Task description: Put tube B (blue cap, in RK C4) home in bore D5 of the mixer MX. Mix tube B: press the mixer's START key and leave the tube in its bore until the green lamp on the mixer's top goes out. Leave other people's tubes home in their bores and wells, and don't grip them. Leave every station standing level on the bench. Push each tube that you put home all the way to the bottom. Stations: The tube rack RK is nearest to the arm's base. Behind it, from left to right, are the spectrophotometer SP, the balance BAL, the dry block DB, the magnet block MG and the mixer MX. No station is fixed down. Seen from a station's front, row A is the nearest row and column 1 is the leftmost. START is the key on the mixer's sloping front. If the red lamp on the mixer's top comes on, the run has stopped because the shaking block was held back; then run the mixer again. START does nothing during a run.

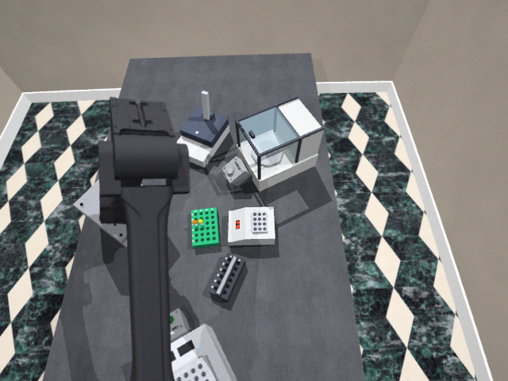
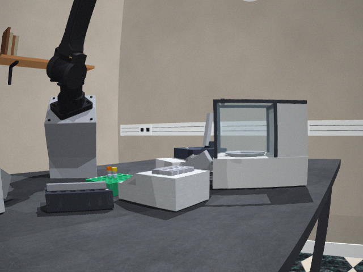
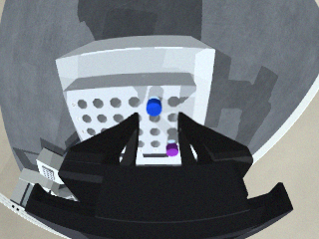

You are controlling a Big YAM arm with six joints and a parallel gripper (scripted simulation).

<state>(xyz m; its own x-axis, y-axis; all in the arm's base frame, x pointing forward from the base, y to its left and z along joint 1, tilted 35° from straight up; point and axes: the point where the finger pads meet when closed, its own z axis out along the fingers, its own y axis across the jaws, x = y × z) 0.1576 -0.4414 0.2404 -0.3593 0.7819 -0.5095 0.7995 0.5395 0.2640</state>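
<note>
While the pincer (image 3: 157,124) gapes, blue-capped tube B (image 3: 154,107) stands seated.

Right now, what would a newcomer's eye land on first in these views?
In the wrist view, the blue-capped tube standing in the white mixer, just beyond the open gripper, with a purple cap nearer. From above, the black arm crosses the bench beside the bright green rack.

Matt black pincer (image 3: 157,130), seemingly plastic.
</note>
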